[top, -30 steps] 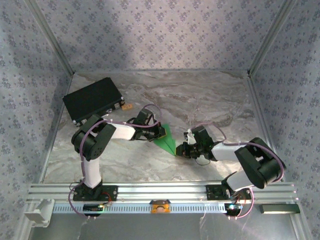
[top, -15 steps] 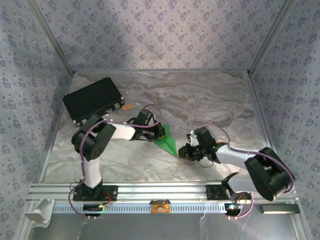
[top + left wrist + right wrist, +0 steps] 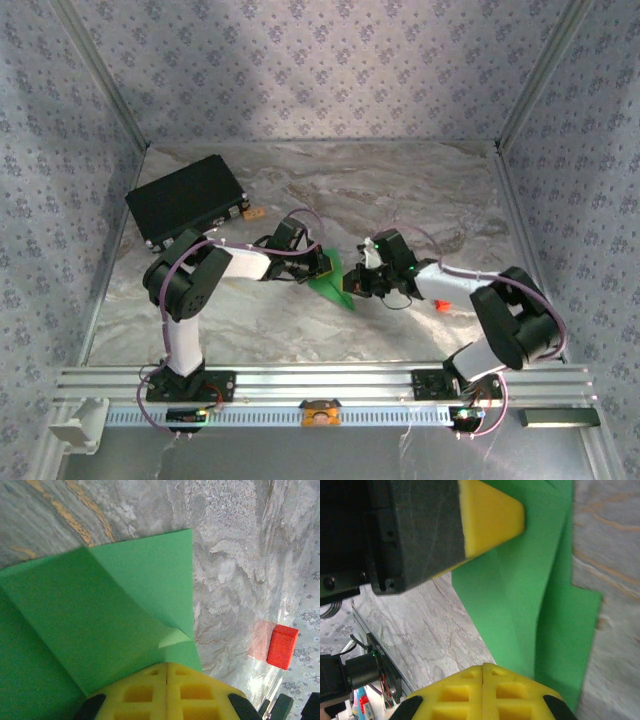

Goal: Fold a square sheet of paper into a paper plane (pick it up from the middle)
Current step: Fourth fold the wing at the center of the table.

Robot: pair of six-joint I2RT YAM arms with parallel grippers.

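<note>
Both pincers are pressed together, pad against pad. The left gripper point(image 3: 166, 676) bears its tips down on the folded green paper point(image 3: 100, 605), whose creased flaps spread out just ahead of it. The right gripper point(image 3: 483, 677) sits on the paper's opposite edge, facing the left one across the sheet. A small red block point(image 3: 281, 646) stands on the marble table point(image 3: 235, 540), well apart from the left gripper.

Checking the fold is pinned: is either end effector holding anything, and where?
Cannot tell. The left end effector and right end effector are shut, tips on opposite ends of the green paper; pinching or just pressing is unclear.
</note>
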